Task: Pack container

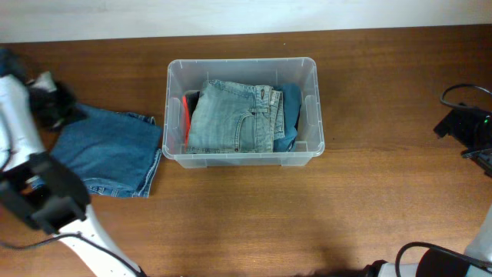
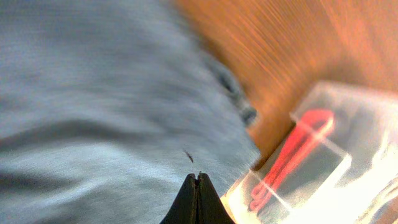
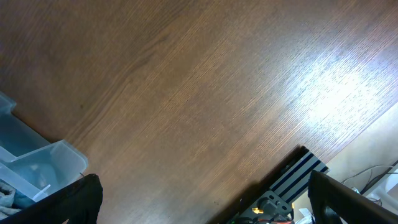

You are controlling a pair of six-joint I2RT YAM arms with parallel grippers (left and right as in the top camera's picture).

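The clear plastic container (image 1: 241,62) stands mid-table. It holds folded light-blue jeans (image 1: 231,117), a blue garment (image 1: 290,115) at its right end and a red and black item (image 1: 185,114) at its left end. A second pair of folded blue jeans (image 1: 111,150) lies on the table left of it. My left gripper (image 1: 55,104) is at the jeans' far left corner. In the left wrist view its jaws (image 2: 198,178) are shut, empty, well above the denim (image 2: 93,106), with the container (image 2: 348,124) to the right. My right gripper (image 3: 205,205) is open above bare wood.
The wooden table (image 1: 254,223) runs the full width. The left arm's white links and black joint (image 1: 42,196) cover the front left. The right arm and cables (image 1: 469,127) sit at the right edge. A black slotted rail (image 3: 298,174) lies at the table edge.
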